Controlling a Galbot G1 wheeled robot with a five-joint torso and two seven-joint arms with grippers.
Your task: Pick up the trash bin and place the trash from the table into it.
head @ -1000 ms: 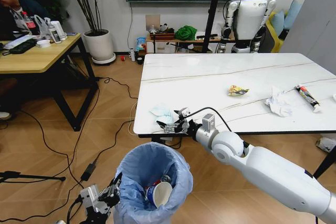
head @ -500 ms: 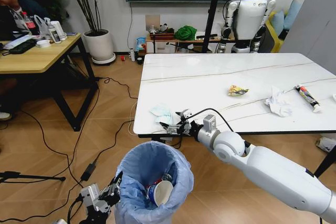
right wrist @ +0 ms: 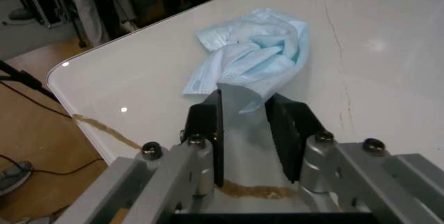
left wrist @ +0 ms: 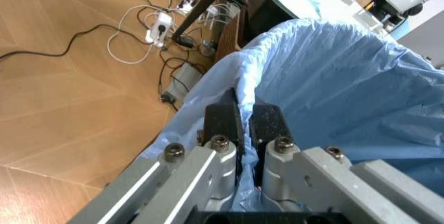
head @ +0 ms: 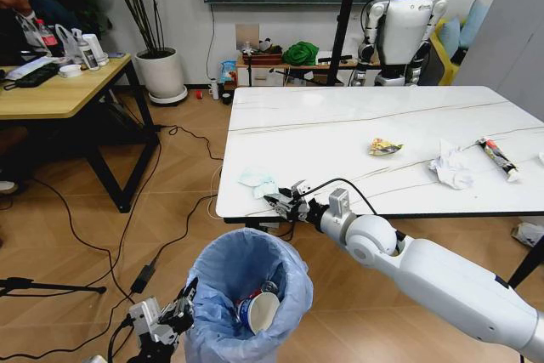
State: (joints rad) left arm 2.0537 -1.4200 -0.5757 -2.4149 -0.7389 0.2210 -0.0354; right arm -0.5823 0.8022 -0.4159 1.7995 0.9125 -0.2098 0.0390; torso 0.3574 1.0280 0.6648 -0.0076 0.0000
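Observation:
The trash bin (head: 246, 291), lined with a light-blue bag, hangs low in front of the table (head: 340, 129). My left gripper (head: 176, 319) is shut on its rim; the left wrist view shows the fingers (left wrist: 224, 121) pinching the bag edge (left wrist: 312, 78). A blue paper cup (head: 257, 310) lies inside. At the table's near left corner lies a crumpled light-blue piece of trash (head: 257, 179) (right wrist: 253, 57). My right gripper (head: 285, 203) (right wrist: 246, 117) is closing on it, the piece's tip between the fingers. Farther right lie a yellow wrapper (head: 384, 147), a white tissue (head: 450, 166) and a red-black tube (head: 497, 159).
A wooden desk (head: 59, 95) stands at the left with a person behind it. Cables (head: 144, 235) run over the floor, and a power strip (left wrist: 159, 26) lies under the table. A potted plant (head: 160, 70) and another robot (head: 404, 27) stand at the back wall.
My right gripper has shifted a little to the right along the table's front edge. The light-blue piece has slid slightly away from it. The bin and left gripper have not moved.

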